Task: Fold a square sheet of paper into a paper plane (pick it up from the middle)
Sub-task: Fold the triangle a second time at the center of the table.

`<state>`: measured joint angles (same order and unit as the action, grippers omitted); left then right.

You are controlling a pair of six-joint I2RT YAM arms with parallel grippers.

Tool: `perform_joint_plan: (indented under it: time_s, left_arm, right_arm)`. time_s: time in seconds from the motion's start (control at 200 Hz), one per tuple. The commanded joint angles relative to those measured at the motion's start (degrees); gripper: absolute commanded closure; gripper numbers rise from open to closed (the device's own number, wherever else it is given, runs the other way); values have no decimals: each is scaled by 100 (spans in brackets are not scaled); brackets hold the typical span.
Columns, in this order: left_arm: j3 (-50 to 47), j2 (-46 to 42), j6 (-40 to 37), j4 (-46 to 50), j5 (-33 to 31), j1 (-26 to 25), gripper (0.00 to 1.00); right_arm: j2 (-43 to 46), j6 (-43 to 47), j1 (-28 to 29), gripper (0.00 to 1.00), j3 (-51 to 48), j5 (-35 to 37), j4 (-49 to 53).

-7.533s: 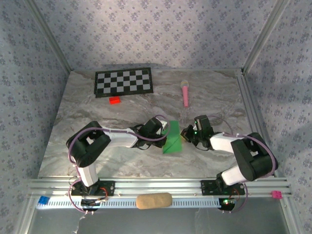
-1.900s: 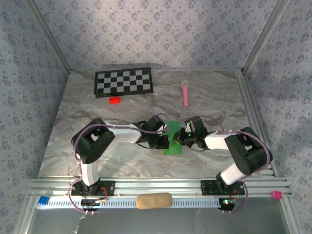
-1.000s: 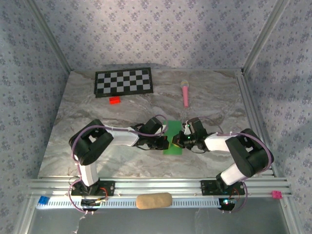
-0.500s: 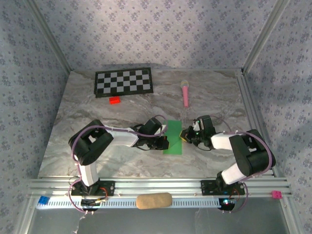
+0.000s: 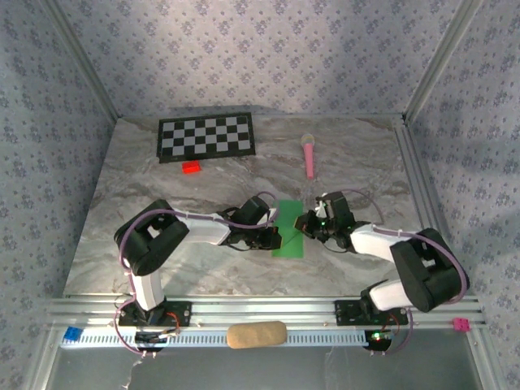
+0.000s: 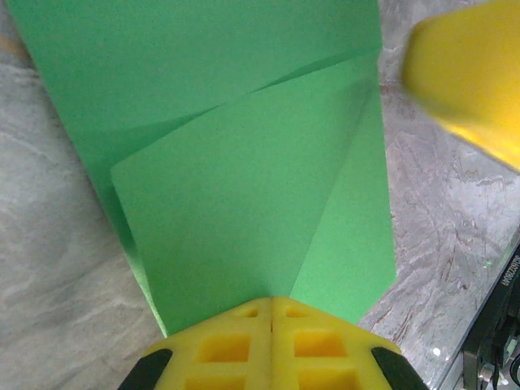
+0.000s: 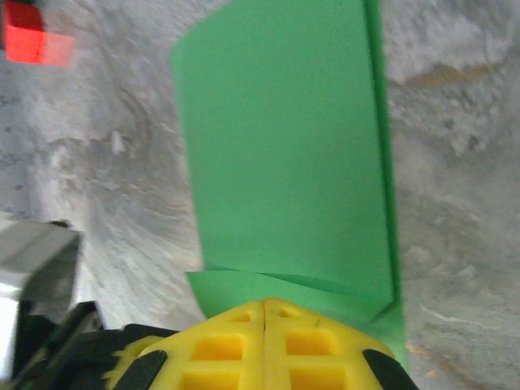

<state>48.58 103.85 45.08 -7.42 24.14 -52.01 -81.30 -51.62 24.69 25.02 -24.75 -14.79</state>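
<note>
At the far left of the table (image 5: 106,203) I see a checkerboard (image 5: 205,136) with a small red block (image 5: 192,167) just in front of it, both well away from the work. On the near rail a tan pad (image 5: 257,334) sits between the arm bases. My left gripper (image 5: 275,237) is closed tight on the left edge of the green paper (image 5: 288,229). The paper lies flat mid-table as a narrow folded strip; the left wrist camera shows slanted flaps overlapping on the green paper (image 6: 244,162). My right gripper (image 5: 303,223) is likewise closed but empty, its tip at the strip's right edge, diagonally across from the left one. Beyond it, a pink toy microphone (image 5: 309,154) lies near the far side, clear of both arms.
</note>
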Motion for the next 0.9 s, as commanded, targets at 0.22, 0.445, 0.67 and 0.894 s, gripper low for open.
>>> perform_joint_plan:
  time_s: [0.22,0.445,0.67,0.894]
  left_arm:
    - [-155,-88,-29,756,-288,-40,100]
    - [330,-451,-148,755,-179,-43,97]
    - [1005,84,-266,773,86,-46,97]
    - [1297,627,-226,818,259,-63,98]
  right_arm:
    - [-368,-94,2,100,-297,605,119]
    - [-411,179,6,100,-157,444,403]
    - [-468,176,44,100,-111,419,355]
    - [-547,172,45,100,-94,401,351]
